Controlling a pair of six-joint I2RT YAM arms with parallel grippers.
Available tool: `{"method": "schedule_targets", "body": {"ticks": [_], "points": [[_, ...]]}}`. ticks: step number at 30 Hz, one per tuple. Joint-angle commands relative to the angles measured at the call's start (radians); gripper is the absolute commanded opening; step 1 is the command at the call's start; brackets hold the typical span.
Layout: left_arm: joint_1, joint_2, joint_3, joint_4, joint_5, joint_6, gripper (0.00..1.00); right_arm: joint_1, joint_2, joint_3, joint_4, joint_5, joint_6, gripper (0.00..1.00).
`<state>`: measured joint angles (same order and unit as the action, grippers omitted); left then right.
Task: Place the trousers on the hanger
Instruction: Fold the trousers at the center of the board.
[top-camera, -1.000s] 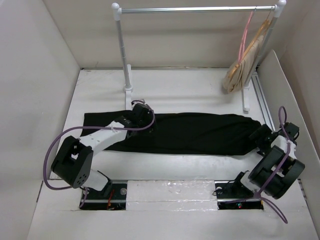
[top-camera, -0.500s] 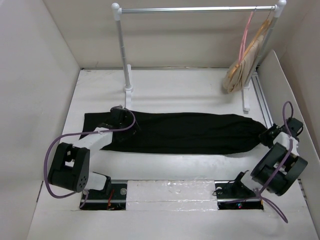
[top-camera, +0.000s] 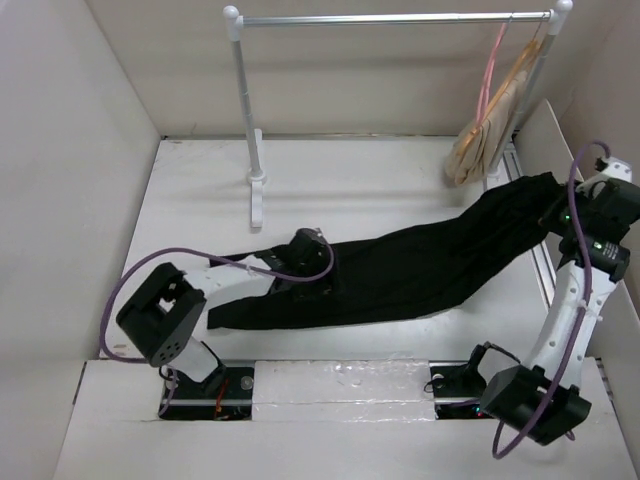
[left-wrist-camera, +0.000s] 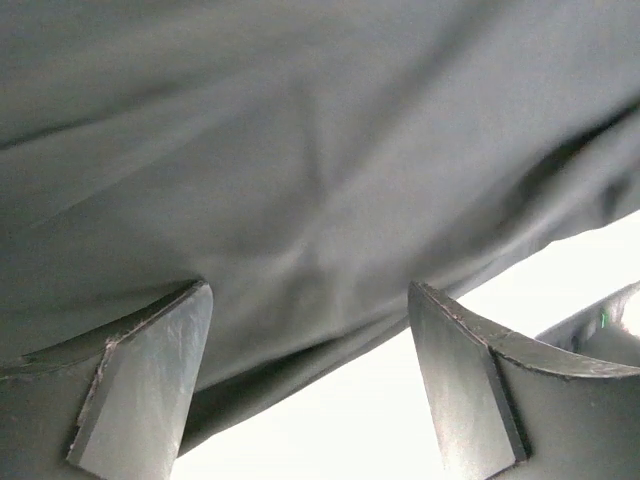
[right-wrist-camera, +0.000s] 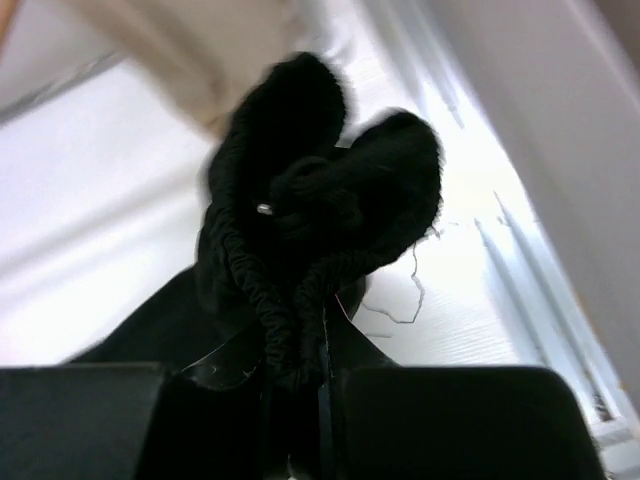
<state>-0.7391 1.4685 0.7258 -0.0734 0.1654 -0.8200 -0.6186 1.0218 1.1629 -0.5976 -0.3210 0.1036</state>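
- And there's the lift: the right gripper (top-camera: 556, 208) has swung up and back from the table's right edge, hauling one end of the trousers (top-camera: 420, 265) with it, while the left gripper (top-camera: 315, 262) has slid from the left end towards the middle of the cloth.
- Nearest in, the left gripper is hanging over the fabric with its fingers (left-wrist-camera: 150, 380) spread wide, gripping nothing.
- The trousers are stretching diagonally now: the left part is lying flat on the table (top-camera: 200, 180), the right end is rising off it.
- The right gripper is pinching that bunched, elasticated end tight between closed fingers.
- At the back, the hanger (top-camera: 489, 70) is hanging untouched on the rail (top-camera: 390, 18), beside the beige garment (top-camera: 480, 140).
- So, early going: the cloth is picked up, but fetching the hanger and draping are both waiting.
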Motion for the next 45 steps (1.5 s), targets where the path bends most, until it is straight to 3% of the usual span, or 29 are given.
{"method": "schedule_targets", "body": {"ticks": [1, 4, 6, 8, 10, 13, 14, 15, 16, 17, 21, 23, 24, 28, 30, 31, 35, 36, 38, 39, 40, 43, 45], "points": [[-0.080, 0.050, 0.159, -0.074, 0.005, -0.051, 0.76, 0.118, -0.048, 0.026, -0.062, -0.048, -0.051, 0.00], [-0.056, -0.012, 0.266, -0.127, -0.006, -0.007, 0.78, 0.300, -0.060, 0.032, -0.054, -0.025, -0.044, 0.00], [0.021, -0.055, 0.338, -0.216, -0.030, 0.048, 0.78, 0.431, -0.055, 0.066, -0.047, 0.023, -0.013, 0.00], [0.078, -0.132, 0.449, -0.302, -0.082, 0.091, 0.79, 0.644, -0.033, 0.092, -0.033, 0.112, 0.024, 0.00], [0.177, -0.215, 0.527, -0.366, -0.113, 0.142, 0.80, 0.849, -0.005, 0.132, -0.015, 0.202, 0.085, 0.00], [0.344, -0.313, 0.580, -0.410, -0.101, 0.179, 0.81, 1.044, 0.073, 0.197, 0.024, 0.314, 0.152, 0.00], [0.390, -0.333, 0.583, -0.414, -0.071, 0.186, 0.81, 1.174, 0.101, 0.217, 0.036, 0.365, 0.166, 0.00], [0.517, -0.371, 0.581, -0.416, -0.043, 0.202, 0.81, 1.291, 0.191, 0.289, 0.053, 0.437, 0.203, 0.00], [0.518, -0.385, 0.586, -0.425, -0.043, 0.208, 0.81, 1.292, 0.192, 0.290, 0.053, 0.438, 0.203, 0.00], [0.518, -0.389, 0.603, -0.442, -0.100, 0.217, 0.82, 1.395, 0.227, 0.311, 0.076, 0.453, 0.221, 0.00], [0.527, -0.390, 0.679, -0.466, -0.210, 0.248, 0.84, 1.595, 0.444, 0.446, 0.116, 0.468, 0.234, 0.00], [0.527, -0.367, 0.777, -0.489, -0.280, 0.272, 0.85, 1.727, 0.643, 0.564, 0.131, 0.442, 0.238, 0.04], [0.527, -0.367, 0.778, -0.490, -0.280, 0.272, 0.85, 1.728, 0.644, 0.564, 0.131, 0.442, 0.239, 0.04], [0.527, -0.332, 0.874, -0.528, -0.342, 0.303, 0.87, 1.804, 0.901, 0.704, 0.122, 0.335, 0.242, 0.72], [0.527, -0.341, 0.867, -0.534, -0.366, 0.308, 0.88, 1.818, 0.983, 0.760, 0.053, 0.283, 0.214, 0.79], [0.527, -0.359, 0.836, -0.531, -0.374, 0.309, 0.88, 1.818, 0.976, 0.755, 0.033, 0.304, 0.205, 0.90], [0.527, -0.401, 0.716, -0.516, -0.365, 0.317, 0.88, 1.769, 0.733, 0.543, 0.096, 0.378, 0.171, 0.94], [0.527, -0.408, 0.683, -0.511, -0.344, 0.320, 0.88, 1.746, 0.683, 0.487, 0.111, 0.375, 0.173, 0.93], [0.527, -0.422, 0.553, -0.477, -0.232, 0.332, 0.85, 1.685, 0.573, 0.306, 0.150, 0.370, 0.176, 0.79], [0.511, -0.422, 0.505, -0.465, -0.189, 0.331, 0.83, 1.668, 0.472, 0.243, 0.165, 0.381, 0.176, 0.70], [0.468, -0.418, 0.404, -0.445, -0.172, 0.306, 0.82, 1.651, 0.425, 0.122, 0.192, 0.382, 0.176, 0.48], [0.397, -0.433, 0.190, -0.346, -0.087, 0.231, 0.76, 1.570, 0.292, -0.077, 0.164, 0.381, 0.177, 0.05], [0.376, -0.438, 0.105, -0.300, -0.058, 0.196, 0.74, 1.513, 0.239, -0.162, 0.151, 0.369, 0.179, 0.00]]}}
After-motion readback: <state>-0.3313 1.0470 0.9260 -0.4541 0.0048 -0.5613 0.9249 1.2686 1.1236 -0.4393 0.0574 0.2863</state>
